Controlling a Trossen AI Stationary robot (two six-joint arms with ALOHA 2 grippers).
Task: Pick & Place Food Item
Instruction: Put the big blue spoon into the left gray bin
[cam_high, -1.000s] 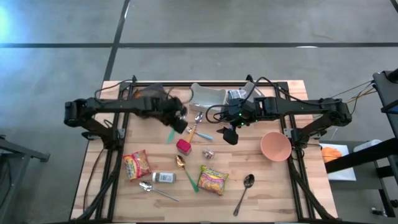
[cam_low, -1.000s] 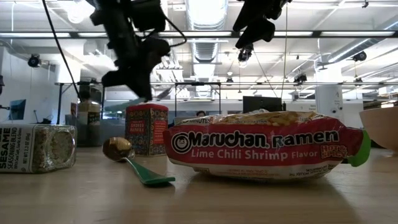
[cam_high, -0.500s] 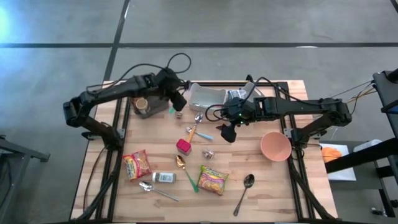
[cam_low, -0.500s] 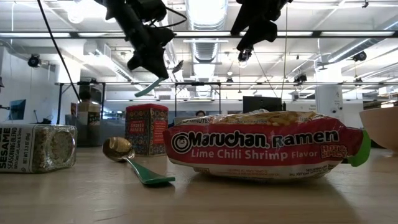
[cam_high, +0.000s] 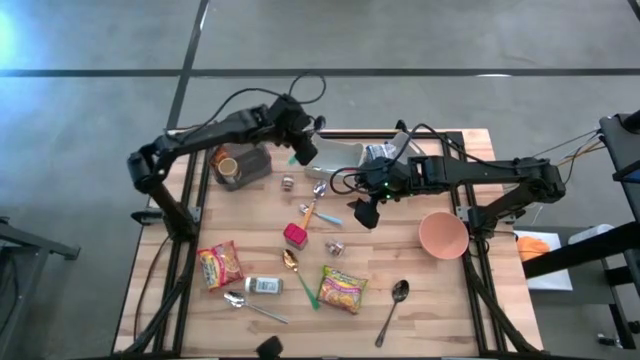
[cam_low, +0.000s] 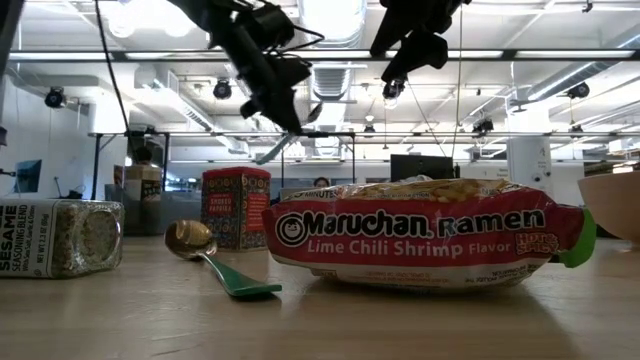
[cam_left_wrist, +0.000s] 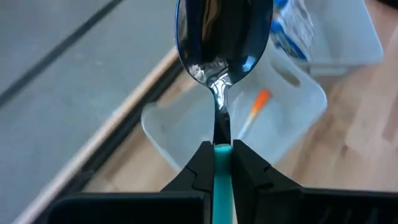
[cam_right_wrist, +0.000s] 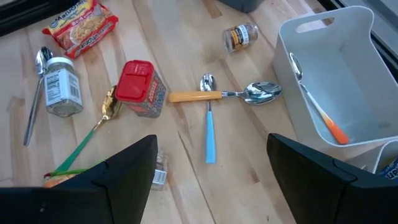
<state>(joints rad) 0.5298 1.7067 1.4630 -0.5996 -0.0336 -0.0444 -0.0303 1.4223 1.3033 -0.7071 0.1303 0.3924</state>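
From my station I see the left gripper (cam_high: 303, 150) raised above the far edge of the table (cam_high: 430, 300), clenched on the teal handle of a spoon (cam_left_wrist: 222, 56) whose shiny bowl points out ahead of the fingers (cam_left_wrist: 202, 163). Below the spoon sits a white bin (cam_high: 335, 155), and inside it lies another utensil with an orange handle (cam_right_wrist: 323, 115). My right gripper (cam_high: 366, 215) hangs over the middle of the table with its fingers spread apart and nothing between them. Beneath it, crossing each other, lie a yellow-handled spoon (cam_right_wrist: 217, 95) and a blue-handled spoon (cam_right_wrist: 209, 127), with a red-capped spice jar (cam_right_wrist: 140, 89) close by. A pack of ramen (cam_high: 342, 288) lies toward the near edge, and a pink bowl (cam_high: 443, 235) stands off to the right.
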